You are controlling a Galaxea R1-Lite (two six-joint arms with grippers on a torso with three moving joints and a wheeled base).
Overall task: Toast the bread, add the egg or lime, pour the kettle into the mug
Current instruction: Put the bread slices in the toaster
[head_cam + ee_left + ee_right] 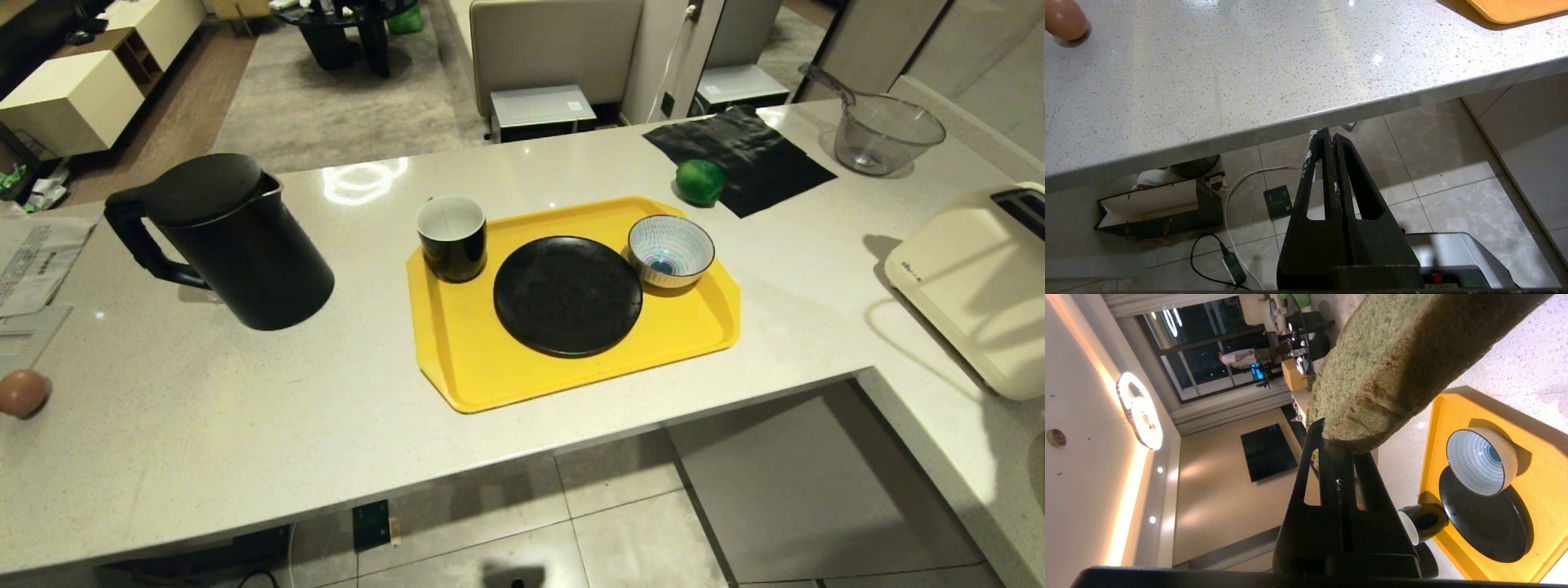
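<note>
My right gripper (1333,437) is shut on a corner of the bread (1380,363), a pale green slice with a tan crust held up in the air; it is outside the head view. The black kettle (237,245) stands on the counter's left. The black mug (451,237) with a white inside sits on the yellow tray's (490,376) far left corner. The green lime (700,181) lies behind the tray beside a black cloth (743,155). A brownish-pink egg (23,393) rests at the counter's left edge. My left gripper (1329,136) hangs shut and empty below the counter's front edge.
On the tray are a black plate (567,294) and a striped bowl (671,249). A cream toaster (980,286) sits on the right counter, a glass bowl (886,135) at the far right. Papers (33,261) lie at the left.
</note>
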